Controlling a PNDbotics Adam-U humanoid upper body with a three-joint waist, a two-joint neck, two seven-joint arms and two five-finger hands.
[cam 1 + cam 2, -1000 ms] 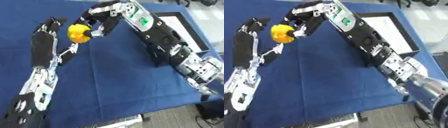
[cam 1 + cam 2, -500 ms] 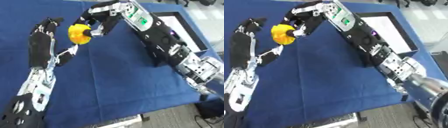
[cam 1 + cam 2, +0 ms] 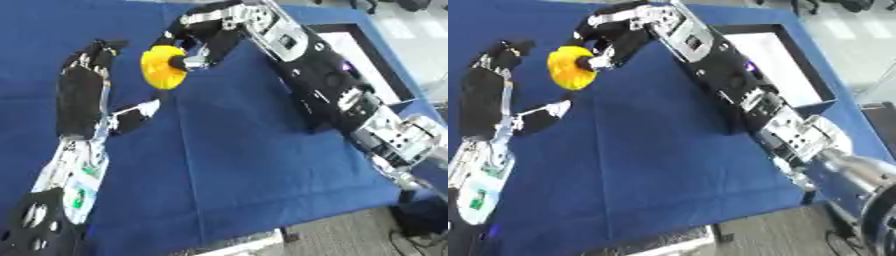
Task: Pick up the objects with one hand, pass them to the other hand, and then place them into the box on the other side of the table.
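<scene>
While right hand [image 3: 203, 41] grips yellow object [image 3: 161, 67], left hand [image 3: 80, 100] opens

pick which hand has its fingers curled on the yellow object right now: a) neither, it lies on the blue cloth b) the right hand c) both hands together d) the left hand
b: the right hand has its fingers curled round the yellow object, held up off the blue cloth, while the left hand stands open beside it, fingers bent, apart from the object.
</scene>
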